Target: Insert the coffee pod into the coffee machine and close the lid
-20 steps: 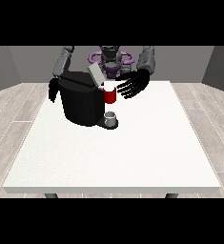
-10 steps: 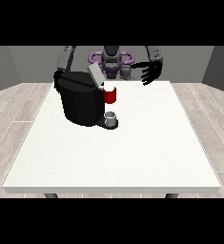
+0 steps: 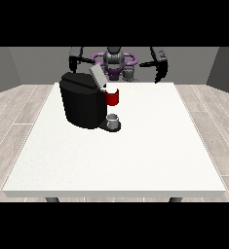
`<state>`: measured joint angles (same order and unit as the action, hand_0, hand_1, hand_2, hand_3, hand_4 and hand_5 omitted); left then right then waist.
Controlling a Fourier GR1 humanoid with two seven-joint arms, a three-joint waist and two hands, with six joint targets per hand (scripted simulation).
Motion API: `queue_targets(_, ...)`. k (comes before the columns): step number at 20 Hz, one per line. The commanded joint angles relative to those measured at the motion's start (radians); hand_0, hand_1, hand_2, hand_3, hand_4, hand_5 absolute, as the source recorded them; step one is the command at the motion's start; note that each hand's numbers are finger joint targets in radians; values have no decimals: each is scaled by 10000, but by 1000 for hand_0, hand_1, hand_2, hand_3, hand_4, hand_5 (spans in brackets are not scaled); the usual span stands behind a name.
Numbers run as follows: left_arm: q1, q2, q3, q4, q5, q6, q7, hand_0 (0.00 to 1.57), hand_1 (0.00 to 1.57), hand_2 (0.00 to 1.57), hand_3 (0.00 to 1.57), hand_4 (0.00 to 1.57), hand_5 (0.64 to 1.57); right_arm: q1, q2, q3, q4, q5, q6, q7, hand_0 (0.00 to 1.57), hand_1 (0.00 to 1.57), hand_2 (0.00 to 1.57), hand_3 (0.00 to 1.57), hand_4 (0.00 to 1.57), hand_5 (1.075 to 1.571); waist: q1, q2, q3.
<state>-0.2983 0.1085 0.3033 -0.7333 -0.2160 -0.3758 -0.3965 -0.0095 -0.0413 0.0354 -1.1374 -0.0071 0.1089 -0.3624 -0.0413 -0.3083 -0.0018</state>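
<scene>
Black coffee machine [image 3: 82, 104] sitting upright on the table's far left part, its grey lid [image 3: 97, 75] tilting open; a red thing at the machine [image 3: 112, 97] showing in front

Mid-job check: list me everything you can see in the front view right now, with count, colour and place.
table: one, white, fills the middle of the view
coffee machine: one, black, on the table's far part at the view's left
lid: one, grey, tilted up at the machine's top
red thing at the machine: one, red, on the machine's side toward the view's right
grey thing: one, grey, on the machine's base below the red thing; cannot tell whether it is the pod
hand at the view's left: one, black, raised behind the machine
hand at the view's right: one, black, raised above the table's far edge, holding nothing
</scene>
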Motion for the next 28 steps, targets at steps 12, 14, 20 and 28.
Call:
queue_targets(12, 1471, 43, -179, -1721, 806, -324, -256, 0, 0, 0, 0, 129, 1571, -258, 405, 1926, -4982, 1600, -1671, 2075, 0, 0, 0, 0, 439, 1571, 156, 931, 17)
queue_targets(14, 1601, 189, -231, -1940, 1027, -653, -599, 0, 0, 0, 0, 213, 1571, -75, 234, 1717, -5044, 1321, -1384, 1891, 0, 0, 0, 0, 444, 1571, 252, 1460, 18)
queue_targets(20, 1187, -195, -786, -3202, 1389, -1003, 699, 0, 0, 0, 0, 192, 1571, -2077, 286, 802, -3798, 1618, -2517, 2432, 0, 0, 0, 0, 269, 1571, 1392, 2045, 22)
queue_targets(28, 1576, -84, -1141, -4181, 1290, -647, -332, 0, 0, 0, 0, 356, 1571, -3345, -16, 372, -2779, 1978, -2796, 2151, 0, 0, 0, 0, 344, 1571, 1588, 3021, 21)
